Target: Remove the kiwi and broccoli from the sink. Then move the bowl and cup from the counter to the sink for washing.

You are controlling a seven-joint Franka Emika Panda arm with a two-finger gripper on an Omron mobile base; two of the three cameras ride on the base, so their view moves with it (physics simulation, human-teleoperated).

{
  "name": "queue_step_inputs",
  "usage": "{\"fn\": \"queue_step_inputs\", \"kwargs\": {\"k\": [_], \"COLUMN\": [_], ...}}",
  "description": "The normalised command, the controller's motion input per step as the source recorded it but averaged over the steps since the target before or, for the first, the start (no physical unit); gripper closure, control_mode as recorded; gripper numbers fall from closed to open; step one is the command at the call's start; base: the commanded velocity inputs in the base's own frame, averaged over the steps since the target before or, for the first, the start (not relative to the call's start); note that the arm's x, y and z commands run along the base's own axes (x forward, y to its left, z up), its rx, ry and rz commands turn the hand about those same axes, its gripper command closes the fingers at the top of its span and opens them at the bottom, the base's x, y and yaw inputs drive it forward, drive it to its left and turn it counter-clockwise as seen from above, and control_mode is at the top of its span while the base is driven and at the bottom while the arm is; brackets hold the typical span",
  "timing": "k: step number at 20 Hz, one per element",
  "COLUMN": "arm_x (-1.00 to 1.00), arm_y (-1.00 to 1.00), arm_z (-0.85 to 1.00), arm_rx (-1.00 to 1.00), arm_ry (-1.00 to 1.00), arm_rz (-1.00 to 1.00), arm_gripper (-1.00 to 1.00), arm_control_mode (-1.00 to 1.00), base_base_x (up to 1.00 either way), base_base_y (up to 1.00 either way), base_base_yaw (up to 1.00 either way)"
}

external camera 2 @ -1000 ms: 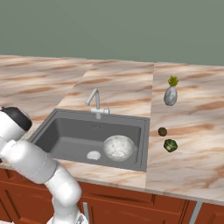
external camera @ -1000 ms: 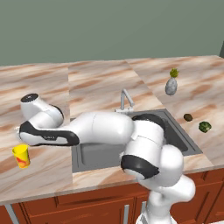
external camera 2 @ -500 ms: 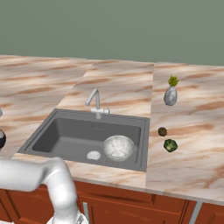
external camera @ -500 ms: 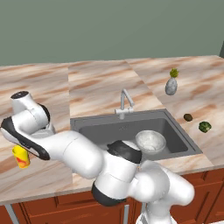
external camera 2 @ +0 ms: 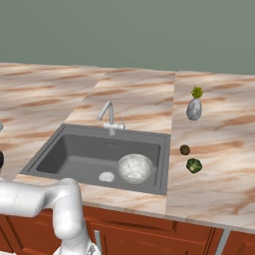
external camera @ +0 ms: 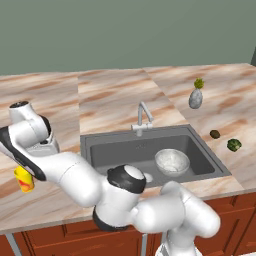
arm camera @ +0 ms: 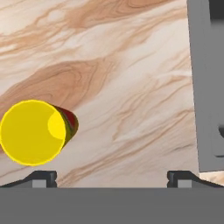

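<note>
One item of the task is left on the bench [external camera: 115, 95]: the cup [arm camera: 33, 132], standing upright to the left of the sink [external camera: 100, 152], while the bowl [external camera: 172, 161] already sits in the basin and the kiwi [external camera: 215, 134] and broccoli [external camera: 233, 145] lie out on the bench to its right.

The largest risk, as I judge it, is a bad descent. In the hand view the cup sits off to one side, over the left finger [arm camera: 41, 177] and not between the two, so a straight drop would likely land that finger on the rim and tip or shove the tumbler. A lesser risk is the carry: a smooth round cup pinched off-centre could slip out on the way to the sink, or strike the bowl there.

The pincer [arm camera: 111, 177] is spread fully wide and holds nothing. It looks straight down into the cup's mouth from above, apart from it, with the sink's edge at the view's right.
</note>
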Motion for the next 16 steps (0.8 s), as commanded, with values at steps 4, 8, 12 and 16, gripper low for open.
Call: {"fn": "queue_step_inputs", "kwargs": {"k": [4, 8, 12, 16], "arm_x": [0.12, 0.11, 0.07, 0.07], "arm_y": [0.17, 0.20, 0.16, 0.12], "arm_z": [-0.11, -0.17, -0.19, -0.15], "arm_rx": [0.00, 0.00, 0.00, 0.00], "arm_ry": [0.05, 0.03, 0.02, 0.01], "arm_rz": [0.00, 0.00, 0.00, 0.00], "arm_gripper": [-1.00, -1.00, -1.00, -1.00], "arm_control_mode": [-1.00, -1.00, -1.00, -1.00], "base_base_x": [0.00, 0.00, 0.00, 0.00], "base_base_y": [0.00, 0.00, 0.00, 0.00], "base_base_yaw": [0.00, 0.00, 0.00, 0.00]}}
